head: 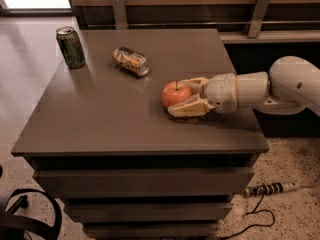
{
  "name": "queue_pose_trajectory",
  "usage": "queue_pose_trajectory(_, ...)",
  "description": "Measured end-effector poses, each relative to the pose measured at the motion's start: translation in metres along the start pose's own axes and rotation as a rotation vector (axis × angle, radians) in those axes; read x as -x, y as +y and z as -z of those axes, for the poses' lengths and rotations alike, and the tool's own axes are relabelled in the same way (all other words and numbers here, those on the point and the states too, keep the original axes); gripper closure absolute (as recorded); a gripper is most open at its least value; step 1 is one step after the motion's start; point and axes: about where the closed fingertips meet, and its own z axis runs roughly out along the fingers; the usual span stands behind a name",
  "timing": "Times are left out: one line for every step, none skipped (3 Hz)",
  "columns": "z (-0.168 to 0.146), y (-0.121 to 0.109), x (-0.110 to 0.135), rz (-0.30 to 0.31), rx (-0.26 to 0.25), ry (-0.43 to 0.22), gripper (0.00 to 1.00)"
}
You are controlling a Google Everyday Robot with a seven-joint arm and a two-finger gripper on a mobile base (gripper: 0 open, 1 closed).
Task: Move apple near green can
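The red-orange apple (174, 94) sits on the grey-brown table (110, 119), right of centre. My gripper (179, 98) reaches in from the right, and its cream fingers (189, 108) close on the apple from the far and near sides. The dark green can (70, 47) stands upright at the table's far left corner, well away from the apple.
An orange-and-silver can (131, 61) lies on its side between the green can and the apple. The table's right edge is under my arm (260, 90). A wooden rail with metal posts (119, 10) runs behind the table. A cable and power strip (270, 189) lie on the floor at the right.
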Motion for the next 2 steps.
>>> queue_pose_trajectory(-0.0019,0.0008,0.0007,0.001,0.004,-0.001,1.0)
queue_pose_trajectory(-0.002,0.0008,0.0007,0.001,0.004,-0.001,1.0)
